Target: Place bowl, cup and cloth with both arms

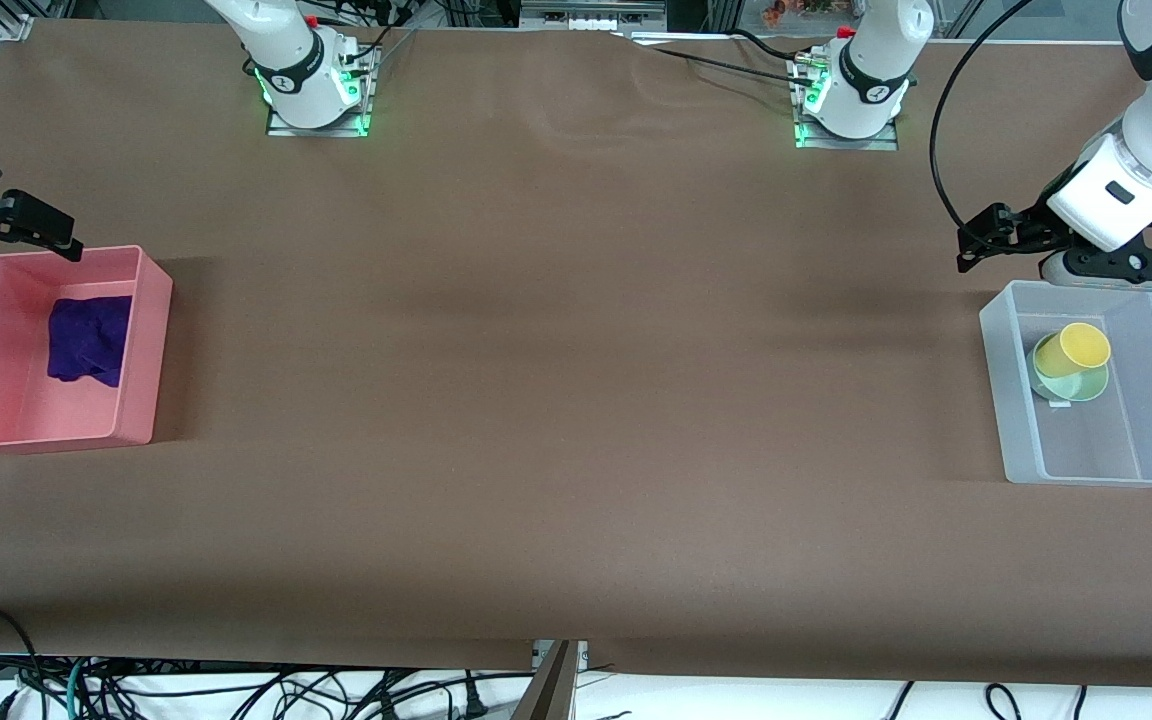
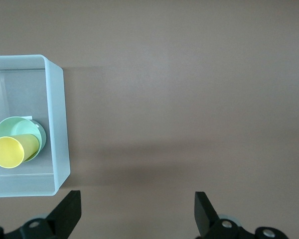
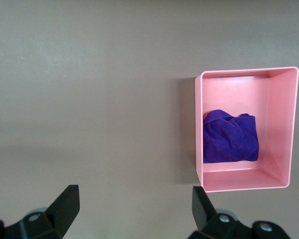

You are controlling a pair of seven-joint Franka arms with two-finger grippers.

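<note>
Purple cloth (image 1: 88,339): bunched in pink bin (image 1: 148,340)
Cup (image 1: 1076,348): tipped in bowl (image 1: 1074,383), clear bin (image 1: 1004,390)
Left end effector (image 1: 976,243): open, empty, beside clear bin
Right end effector (image 1: 31,228): open, empty, over pink bin's edge

There were two bins on the bench (image 1: 576,400): one pink bin (image 1: 141,340) toward the right arm's end and one clear bin (image 1: 1006,400) toward the left arm's end. The pink bin held one purple cloth (image 1: 88,340). The clear bin held one yellow cup (image 1: 1084,345) and one mint-green bowl (image 1: 1076,385), the cup lying on the bowl. Two arms were present, each with one pincer: the left pincer (image 1: 968,248) and, apparently, the right pincer (image 1: 61,240), only partly in the front view.
</note>
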